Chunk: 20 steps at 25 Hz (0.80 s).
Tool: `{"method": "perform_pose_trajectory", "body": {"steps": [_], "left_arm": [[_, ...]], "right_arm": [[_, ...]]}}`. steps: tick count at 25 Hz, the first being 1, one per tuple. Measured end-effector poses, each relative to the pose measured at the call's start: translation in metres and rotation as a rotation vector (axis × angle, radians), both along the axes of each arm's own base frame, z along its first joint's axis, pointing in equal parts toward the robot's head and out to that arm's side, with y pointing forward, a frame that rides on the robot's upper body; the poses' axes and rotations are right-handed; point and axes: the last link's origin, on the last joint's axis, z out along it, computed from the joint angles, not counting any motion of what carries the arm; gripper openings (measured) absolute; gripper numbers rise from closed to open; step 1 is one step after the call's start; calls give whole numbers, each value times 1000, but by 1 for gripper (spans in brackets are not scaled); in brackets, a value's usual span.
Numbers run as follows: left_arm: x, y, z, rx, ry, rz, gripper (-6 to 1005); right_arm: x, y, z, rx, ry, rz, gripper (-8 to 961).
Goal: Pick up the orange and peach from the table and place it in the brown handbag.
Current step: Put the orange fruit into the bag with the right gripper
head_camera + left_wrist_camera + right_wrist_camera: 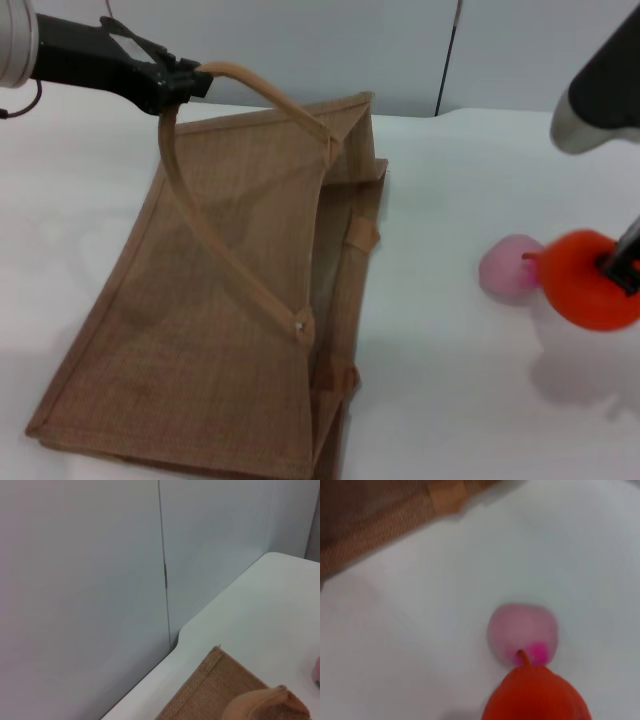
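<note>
The brown handbag lies on the white table with its mouth facing right. My left gripper is shut on one of its handles and holds that handle up at the back left, which opens the mouth. The bag's edge and the handle also show in the left wrist view. My right gripper is shut on the orange at the right edge and holds it a little above the table, over its shadow. The peach lies on the table just left of the orange. The right wrist view shows the orange close up and the peach beyond it.
The white table runs back to a grey wall with a vertical seam. The bag's second handle lies at the mouth. Bare table lies between the bag and the fruits.
</note>
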Motion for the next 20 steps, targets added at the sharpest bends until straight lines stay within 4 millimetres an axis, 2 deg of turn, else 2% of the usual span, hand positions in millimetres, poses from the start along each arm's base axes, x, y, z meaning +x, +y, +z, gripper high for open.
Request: {"method": "perform_pose_trajectory", "body": {"steps": [4,10,13,20], "left_arm": [[5,1,0,1,2,-17,128],[20,2,1,8,-8,-65,129],[33,1,0,-4,-38,-104,129],[59,-4,-1,-8,-39,-179,129]], "right_arm": [[-23,-9,5,-4,44,73,69],[-52,-21,-9,-108,165,164,60],[-53,-18,-19,-124,182,171,59],[-45,5,-37,-117,205,151,74]]}}
